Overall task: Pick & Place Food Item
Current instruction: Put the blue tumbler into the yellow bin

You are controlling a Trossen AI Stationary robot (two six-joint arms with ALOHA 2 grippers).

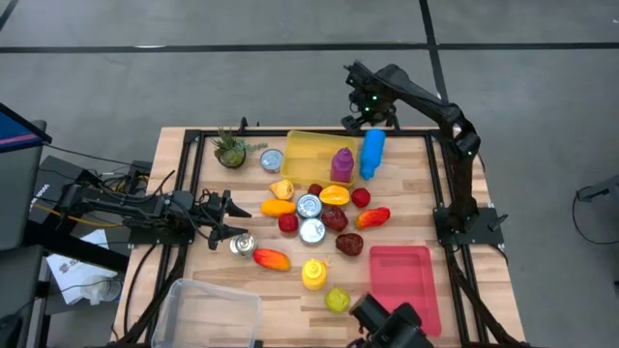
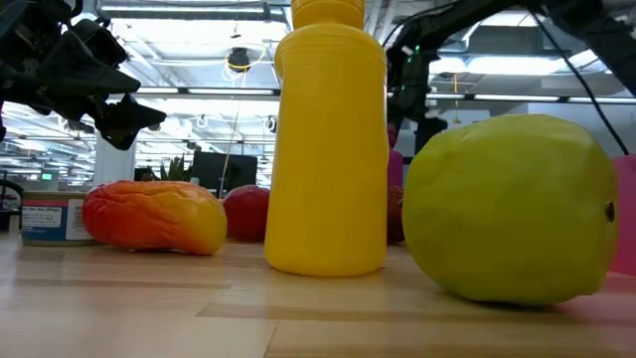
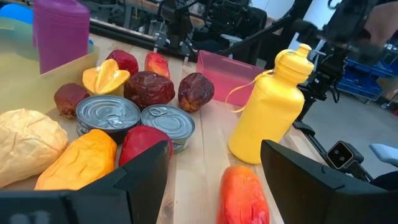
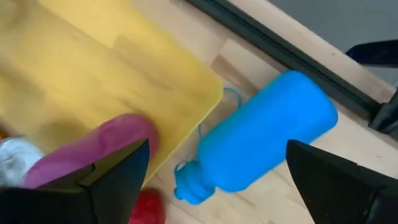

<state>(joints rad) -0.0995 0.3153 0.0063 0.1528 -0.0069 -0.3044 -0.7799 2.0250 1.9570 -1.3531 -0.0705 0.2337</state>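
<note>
Far edge: shallow yellow plastic tray (image 1: 308,147), purple plastic bottle (image 1: 341,164) in it.
Tray's right: blue plastic bottle (image 1: 372,153) lying on wooden worktop (image 1: 406,203).
Near edge: yellow plastic squeeze bottle (image 1: 313,274), upright.

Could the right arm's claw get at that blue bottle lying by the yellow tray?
Probably yes: the right claw hangs open just above the blue bottle, which lies beside the yellow tray with nothing over it.

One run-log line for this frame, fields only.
left gripper: open, empty, beside small can | right gripper: open, empty, above blue bottle | nothing held
</note>
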